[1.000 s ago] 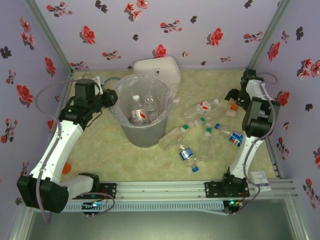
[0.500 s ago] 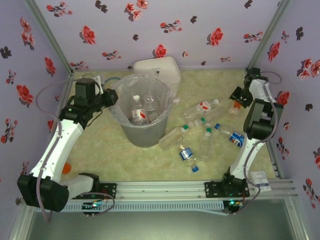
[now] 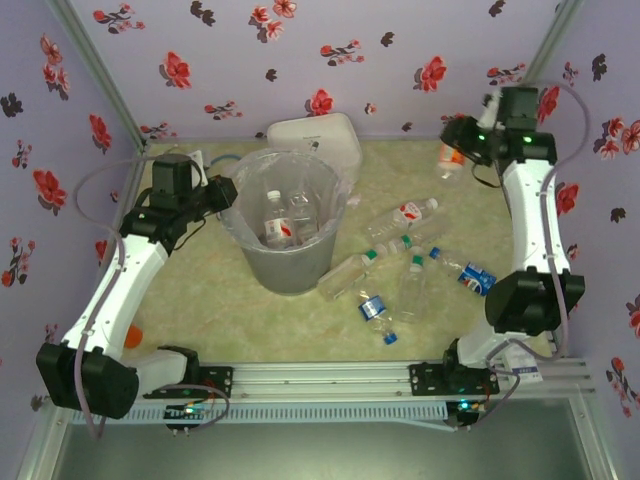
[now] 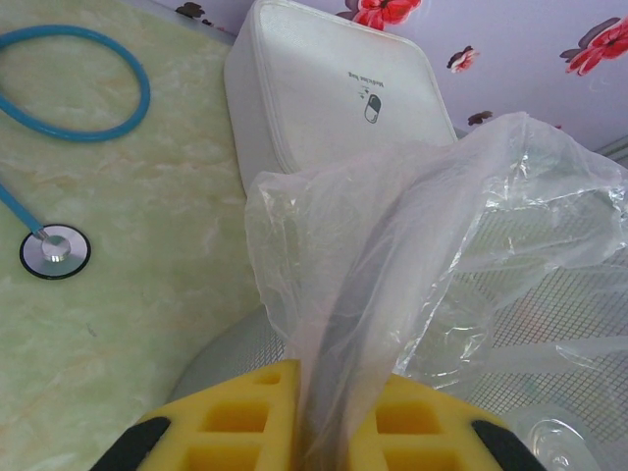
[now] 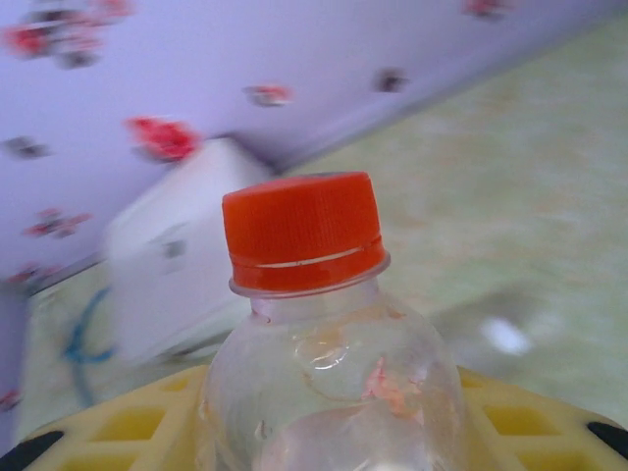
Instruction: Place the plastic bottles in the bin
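Note:
The grey bin [image 3: 288, 262], lined with a clear bag [image 4: 412, 255], stands left of centre and holds two plastic bottles [image 3: 276, 224]. My left gripper [image 3: 222, 196] is shut on the bin's bagged rim, its yellow fingers [image 4: 226, 422] pinching the plastic. High at the back right, my right gripper [image 3: 458, 150] is shut on a clear bottle with an orange cap [image 5: 302, 235], well above the table. The bottle fills the space between the yellow pads [image 5: 520, 417]. Several bottles [image 3: 405, 272] lie loose on the table right of the bin.
A white rounded-square container [image 3: 316, 140] sits right behind the bin, close to the back wall. A blue stethoscope [image 4: 59, 88] lies on the table left of it. A small orange object [image 3: 133, 337] rests by the left arm's base.
My right gripper closed on the orange-capped bottle at the table's right edge, then the arm lifted it up and back toward the rear wall. The left arm stayed put.

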Tool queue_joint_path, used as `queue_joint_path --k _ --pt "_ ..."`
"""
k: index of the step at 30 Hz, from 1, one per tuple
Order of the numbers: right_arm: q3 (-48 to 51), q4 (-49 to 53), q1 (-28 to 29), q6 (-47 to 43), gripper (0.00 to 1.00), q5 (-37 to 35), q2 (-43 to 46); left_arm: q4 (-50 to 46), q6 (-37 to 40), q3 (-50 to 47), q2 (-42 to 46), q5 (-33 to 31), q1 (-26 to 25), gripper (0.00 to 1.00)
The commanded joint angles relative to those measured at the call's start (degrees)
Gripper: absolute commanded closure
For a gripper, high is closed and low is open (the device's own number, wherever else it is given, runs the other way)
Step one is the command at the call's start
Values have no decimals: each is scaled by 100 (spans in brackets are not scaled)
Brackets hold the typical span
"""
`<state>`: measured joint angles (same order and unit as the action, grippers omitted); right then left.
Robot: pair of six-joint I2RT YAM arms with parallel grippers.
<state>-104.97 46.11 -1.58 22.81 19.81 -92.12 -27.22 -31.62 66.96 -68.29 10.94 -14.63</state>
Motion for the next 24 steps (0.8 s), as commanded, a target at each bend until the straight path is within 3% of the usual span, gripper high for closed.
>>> queue_joint_path --k 1,8,15,19,24 --pt "-468 -393 793 315 71 378 217 -36 8 -105 -51 23 -86 92" --pt "-1952 -336 2600 290 72 151 -588 -19 -64 -141 -55 -28 -78 92" --pt "-2126 -387 4123 -261 68 -1168 -1291 -20 -89 -122 -88 -119 -91 92" --pt "-1774 -544 4507 -383 57 -1625 -1326 -29 -96 -156 -70 -136 -87 92" --pt "-1291 -868 4522 -260 41 -1598 -1233 11 -101 -174 -114 -145 -96 92"
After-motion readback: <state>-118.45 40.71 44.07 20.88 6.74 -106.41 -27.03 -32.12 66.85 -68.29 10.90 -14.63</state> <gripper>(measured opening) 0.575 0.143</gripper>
